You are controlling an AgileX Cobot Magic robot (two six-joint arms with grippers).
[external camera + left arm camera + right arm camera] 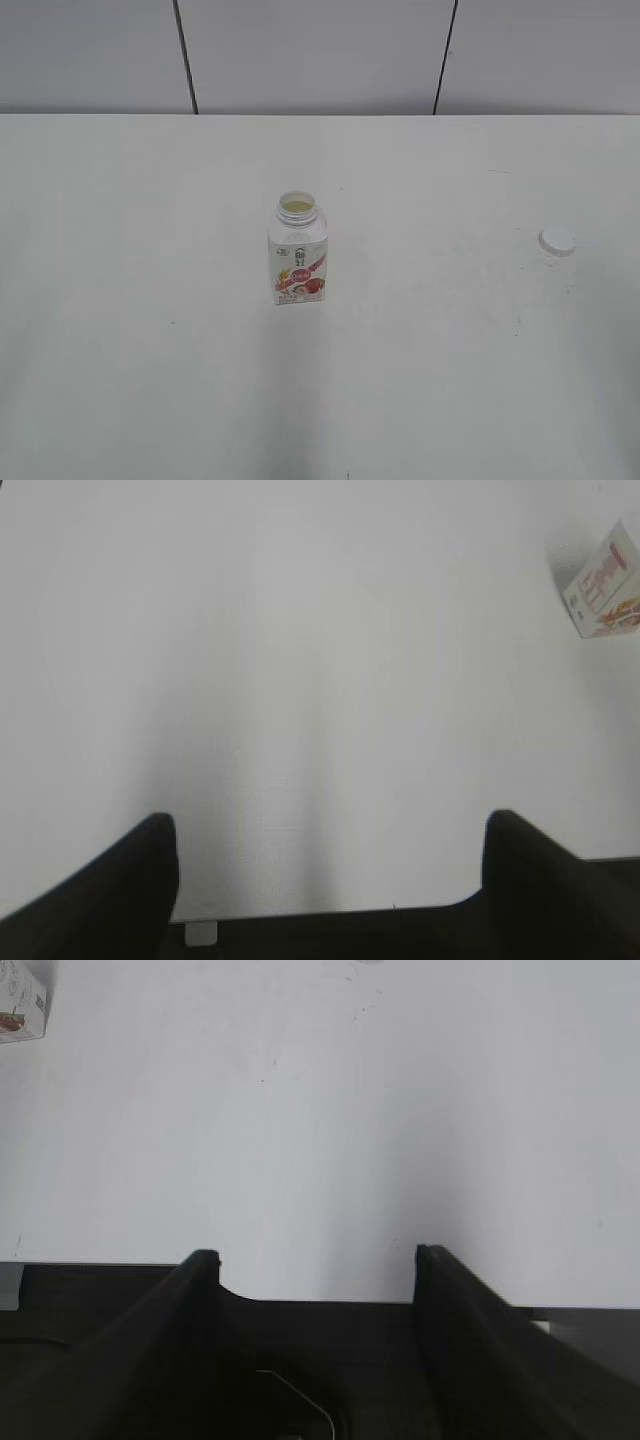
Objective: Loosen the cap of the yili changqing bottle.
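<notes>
The yili changqing bottle [298, 252] stands upright near the middle of the white table, its wide neck open with no cap on it. The white cap [557, 239] lies flat on the table far to the bottle's right. No arm shows in the exterior view. My left gripper [330, 825] is open and empty over bare table; the bottle's base [604, 582] shows at that view's upper right edge. My right gripper [317, 1257] is open and empty near the table's front edge; a corner of the bottle [20, 1002] shows at upper left.
The white table [150, 350] fills the view. A grey panelled wall [320, 55] runs behind its far edge. A dark strip below the table's front edge [90, 1285] shows in both wrist views.
</notes>
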